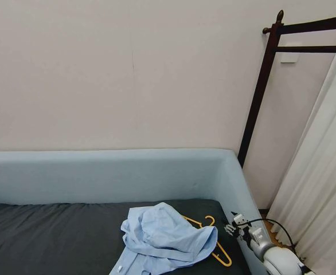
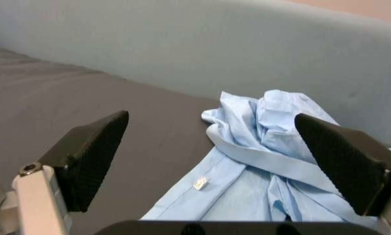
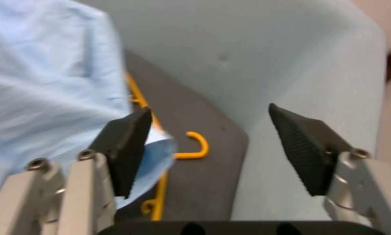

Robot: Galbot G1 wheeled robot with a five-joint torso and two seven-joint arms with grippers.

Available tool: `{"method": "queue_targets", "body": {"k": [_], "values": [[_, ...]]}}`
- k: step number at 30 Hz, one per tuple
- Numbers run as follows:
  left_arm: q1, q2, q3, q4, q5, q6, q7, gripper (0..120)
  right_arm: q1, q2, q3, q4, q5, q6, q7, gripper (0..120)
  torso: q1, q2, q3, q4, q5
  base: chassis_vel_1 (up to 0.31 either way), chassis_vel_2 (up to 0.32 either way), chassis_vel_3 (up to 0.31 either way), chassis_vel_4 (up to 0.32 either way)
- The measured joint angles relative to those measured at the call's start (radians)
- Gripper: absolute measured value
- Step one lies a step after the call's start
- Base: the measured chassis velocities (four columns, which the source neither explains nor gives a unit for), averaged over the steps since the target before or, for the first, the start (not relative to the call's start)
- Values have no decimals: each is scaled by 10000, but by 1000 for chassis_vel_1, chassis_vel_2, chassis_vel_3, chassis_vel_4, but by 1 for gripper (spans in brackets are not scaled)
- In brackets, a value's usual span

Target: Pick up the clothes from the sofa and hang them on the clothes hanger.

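A crumpled light-blue shirt (image 1: 163, 236) lies on the sofa's dark seat cushion (image 1: 47, 238), partly covering a yellow hanger (image 1: 217, 247). My right gripper (image 1: 235, 224) hovers by the sofa's right arm, just right of the hanger. In the right wrist view it (image 3: 215, 147) is open, with the hanger's hook (image 3: 197, 145) and the shirt's edge (image 3: 45, 88) beneath it. The left gripper (image 2: 215, 161) is open too, well above the cushion, with the shirt (image 2: 261, 166) lying ahead between its fingers (image 2: 91, 154). The dark wooden clothes rack (image 1: 258, 91) stands behind the sofa's right end.
The light-blue sofa back (image 1: 99, 175) runs along a bare wall. Its right arm (image 1: 239, 189) sits between the cushion and the rack. A white curtain (image 1: 323, 172) hangs at the far right. Bare cushion stretches left of the shirt.
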Motion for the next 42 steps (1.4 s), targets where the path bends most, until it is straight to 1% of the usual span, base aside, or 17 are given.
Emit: {"method": "queue_targets", "body": {"k": [1, 2, 3, 4, 5, 6, 7, 9, 10, 11, 13, 17, 23, 28, 34, 39, 42], "values": [[0, 0, 2, 12, -1, -4, -1, 100, -221, 36, 20, 82, -262, 149, 10, 77, 0, 0, 0, -1, 0, 0, 0, 0, 0], [0, 0, 2, 12, -1, -4, -1, 100, -221, 36, 20, 82, -262, 149, 10, 77, 0, 0, 0, -1, 0, 0, 0, 0, 0], [-2, -2, 7, 33, -3, -7, 0, 100, -608, 146, 13, 153, -833, 468, 35, 84, -1, 0, 0, -1, 3, 0, 0, 0, 0], [-9, -5, 6, 53, -4, -7, -1, 100, -893, 298, -65, 116, -1462, 829, 64, 86, -1, 0, 0, -2, 0, 0, 0, 0, 0], [-22, -12, 33, 72, -3, -7, 2, 100, -1069, 533, -227, -56, -2130, 1230, 98, 93, -1, 0, 0, -3, 3, 0, 0, 0, 0], [-29, -18, 41, 82, -2, -7, 4, 100, -1107, 864, -459, -426, -2768, 1604, 160, 96, -1, 0, 0, 0, 2, 0, 0, 0, 0], [-29, -18, 41, 82, -2, -7, 4, 100, -1107, 864, -459, -426, -2768, 1604, 160, 96, -1, 0, 0, 0, 2, 0, 0, 0, 0], [-20, -19, 50, 78, 6, -7, 20, 100, -848, 1473, -931, -1150, -3586, 2063, 349, 100, -1, 0, 1, 0, 3, 0, 0, 0, 0], [-5, -15, 50, 66, 9, -7, 24, 100, -697, 1663, -1062, -1390, -3826, 2145, 435, 100, -1, 0, 1, 2, 2, 0, 0, 0, 0], [-5, -15, 50, 66, 9, -7, 24, 100, -697, 1663, -1062, -1390, -3826, 2145, 435, 100, -1, 0, 1, 2, 2, 0, 0, 0, 0], [80, 15, 19, 6, 12, -11, 33, 100, -245, 2067, -1486, -2000, -4436, 2249, 586, 100, 0, -1, 2, 4, 2, 0, 0, 0, 0], [205, 68, -70, -23, 12, -81, 37, 100, 404, 2324, -2137, -2609, -5056, 2274, 638, 100, 0, -1, 2, 3, -1, 0, 0, 0, 0], [247, 225, -149, -33, 140, -123, 121, 100, 1058, 2464, -2893, -3182, -5086, 2042, 790, 100, 0, -1, 2, 1, -1, 0, 0, 0, 0], [235, 480, -214, -36, 367, -125, 231, 100, 1620, 2761, -3269, -3654, -4940, 1620, 1025, 100, 1, -1, 2, 3, 1, 0, 0, 0, 0], [214, 626, -231, -51, 428, -125, 244, 100, 1873, 2878, -3560, -3985, -5060, 1090, 1323, 100, 2, 0, 2, 3, 1, 0, 0, 0, 0], [192, 634, -221, -51, 428, -125, 244, 100, 1910, 3070, -3683, -4438, -5553, 857, 1458, 100, 2, -1, 2, 1, 1, 0, 0, 0, 0], [186, 626, -205, -41, 407, -124, 244, 100, 2028, 3360, -3667, -4952, -6266, 776, 1772, 100, 2, 0, 2, 2, 2, 0, 0, 0, 0]]}}
